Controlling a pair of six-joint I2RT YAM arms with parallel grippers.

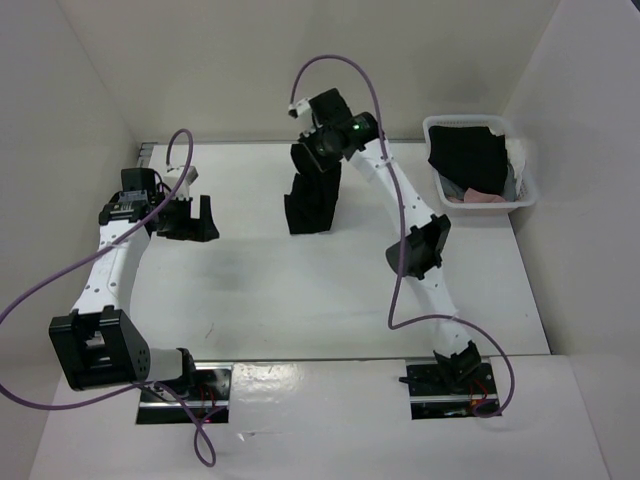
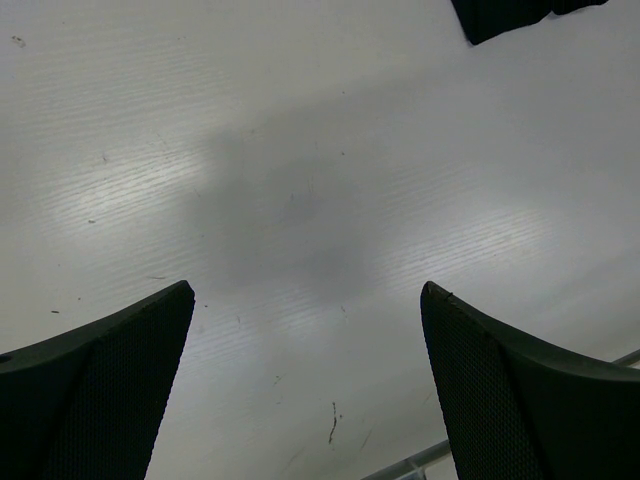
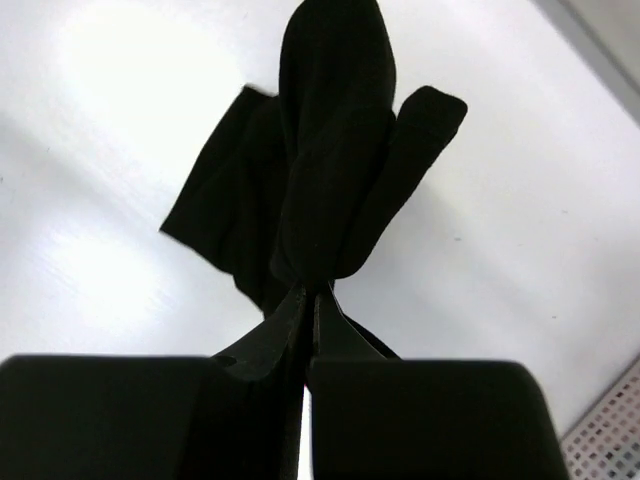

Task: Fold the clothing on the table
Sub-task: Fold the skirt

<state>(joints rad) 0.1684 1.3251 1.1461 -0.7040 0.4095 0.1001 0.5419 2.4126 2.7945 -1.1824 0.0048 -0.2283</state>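
Note:
The clothing [image 1: 312, 200], a plain black garment, hangs in long folds from my right gripper [image 1: 320, 150] at the far middle of the table [image 1: 260, 290]; its lower end rests on the surface. In the right wrist view my right gripper [image 3: 312, 292] is shut on the top of the clothing [image 3: 330, 150], which drapes down below the jaws. My left gripper [image 1: 188, 222] hovers at the left over bare table, open with nothing between its fingers [image 2: 110, 380]. A corner of the clothing [image 2: 510, 15] shows at the top right of the left wrist view.
A small white basket [image 1: 480, 162] at the far right holds black cloth with pink and white pieces. White walls close in the table at the back and both sides. A metal rail [image 1: 300, 362] runs along the near edge.

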